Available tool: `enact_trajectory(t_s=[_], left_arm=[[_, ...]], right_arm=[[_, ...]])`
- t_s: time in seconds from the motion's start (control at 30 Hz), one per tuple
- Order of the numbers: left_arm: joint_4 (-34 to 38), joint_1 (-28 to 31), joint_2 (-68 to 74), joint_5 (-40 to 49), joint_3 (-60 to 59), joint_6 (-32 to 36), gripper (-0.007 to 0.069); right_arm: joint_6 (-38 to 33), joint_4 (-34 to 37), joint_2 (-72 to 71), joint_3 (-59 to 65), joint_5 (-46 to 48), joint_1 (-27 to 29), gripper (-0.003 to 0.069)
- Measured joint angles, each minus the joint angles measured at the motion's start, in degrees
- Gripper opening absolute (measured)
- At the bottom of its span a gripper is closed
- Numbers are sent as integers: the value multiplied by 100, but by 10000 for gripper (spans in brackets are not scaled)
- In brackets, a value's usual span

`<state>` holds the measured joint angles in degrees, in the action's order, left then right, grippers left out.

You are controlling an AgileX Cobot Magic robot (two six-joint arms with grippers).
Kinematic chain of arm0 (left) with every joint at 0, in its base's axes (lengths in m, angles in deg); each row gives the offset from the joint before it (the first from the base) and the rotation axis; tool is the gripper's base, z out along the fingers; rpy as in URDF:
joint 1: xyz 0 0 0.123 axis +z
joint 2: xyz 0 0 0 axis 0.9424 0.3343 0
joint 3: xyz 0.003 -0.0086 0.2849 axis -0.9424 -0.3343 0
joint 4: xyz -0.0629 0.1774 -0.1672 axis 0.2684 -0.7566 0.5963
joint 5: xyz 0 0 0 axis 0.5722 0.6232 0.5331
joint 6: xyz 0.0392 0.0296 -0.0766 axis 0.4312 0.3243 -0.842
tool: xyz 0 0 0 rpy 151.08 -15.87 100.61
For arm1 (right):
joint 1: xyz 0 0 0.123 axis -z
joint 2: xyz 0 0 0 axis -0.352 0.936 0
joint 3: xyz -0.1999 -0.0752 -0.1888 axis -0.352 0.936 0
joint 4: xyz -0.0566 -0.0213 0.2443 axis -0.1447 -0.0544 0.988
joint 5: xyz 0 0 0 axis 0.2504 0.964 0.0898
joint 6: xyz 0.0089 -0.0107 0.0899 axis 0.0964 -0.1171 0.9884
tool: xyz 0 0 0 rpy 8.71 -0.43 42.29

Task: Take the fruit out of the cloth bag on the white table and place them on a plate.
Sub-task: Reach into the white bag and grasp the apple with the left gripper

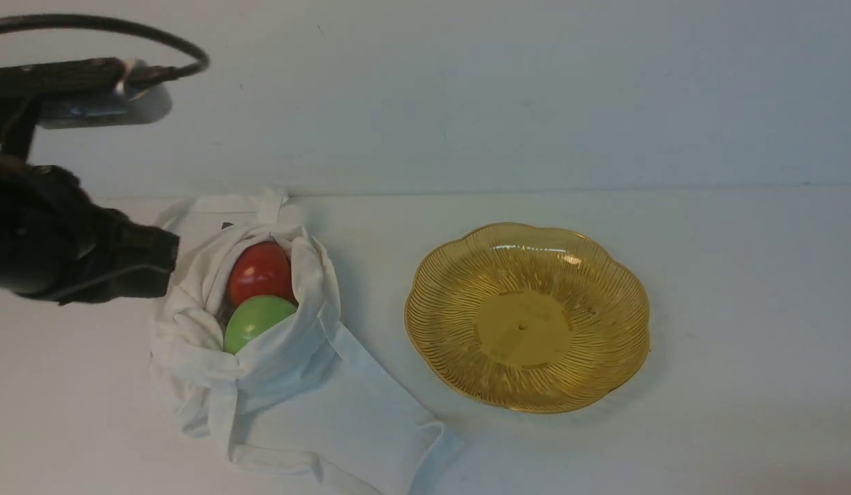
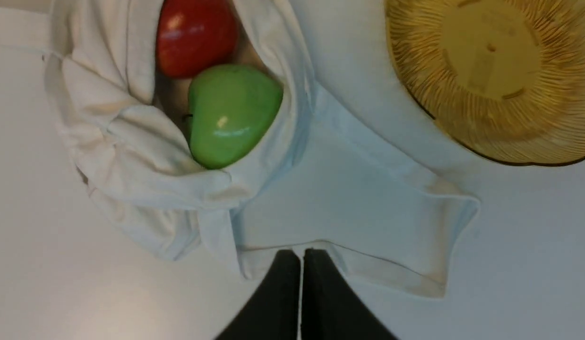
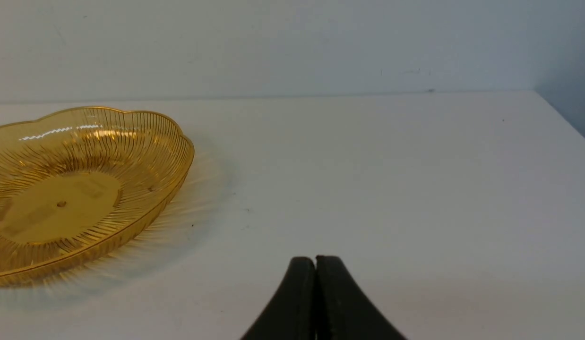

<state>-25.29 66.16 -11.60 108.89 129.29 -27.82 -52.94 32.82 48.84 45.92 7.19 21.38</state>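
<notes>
Left fingers [image 2: 278, 302] pressed together, empty, seemingly just above cloth bag [image 2: 132, 156].

white table [image 1: 742, 227] bears cloth bag [image 1: 288, 385], plate [image 1: 432, 330].

A red fruit [image 2: 195, 38] and a green fruit [image 2: 231, 115] are seen touching inside the opened cloth bag [image 2: 146, 174] near mid-frame. The plate [image 2: 500, 80] is cropped by a frame corner. The jaws of the left gripper [image 2: 301, 257] are pressed together.

I could read nothing; the dark mark [image 1: 227, 225] on the cloth bag [image 1: 192, 330], left of frame, was too small to make out.
</notes>
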Motion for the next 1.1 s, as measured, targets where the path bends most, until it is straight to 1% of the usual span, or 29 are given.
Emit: enact_trajectory(t_s=[0.27,0.43,0.47,0.5,0.53,0.57,0.67,0.77,0.8,0.83,0.87,0.9,0.97,1.1], left_arm=[[-7,0,1561,-285,676,476,-8],[0,0,1920,-396,787,785,-8],[0,0,2041,-529,793,990,-2],[0,0,2053,-550,793,1011,-1],[0,0,2142,-727,797,1178,24],[6,0,2190,-786,797,1222,36],[63,0,2379,-1078,807,1315,119],[86,0,2645,-1280,816,1315,242],[86,0,2682,-1298,816,1315,260],[98,0,2841,-1342,816,1264,337],[99,0,2876,-1347,816,1232,353],[113,0,2967,-1346,816,1162,405],[125,0,3088,-1358,816,1102,460],[197,0,3229,-1371,816,1015,528]], right_arm=[[0,0,0,0,0,0,-15],[0,0,0,0,0,0,-15],[0,0,0,0,0,0,-15],[0,0,0,0,0,0,-15],[0,0,0,0,0,0,-15],[0,0,0,0,0,0,-15],[0,0,0,0,0,0,-15],[0,0,0,0,0,0,-15],[0,0,0,0,0,0,-15],[0,0,0,0,0,0,-15],[0,0,0,0,0,0,-15],[0,0,0,0,0,0,-15],[0,0,0,0,0,0,-15],[0,0,0,0,0,0,-15]])
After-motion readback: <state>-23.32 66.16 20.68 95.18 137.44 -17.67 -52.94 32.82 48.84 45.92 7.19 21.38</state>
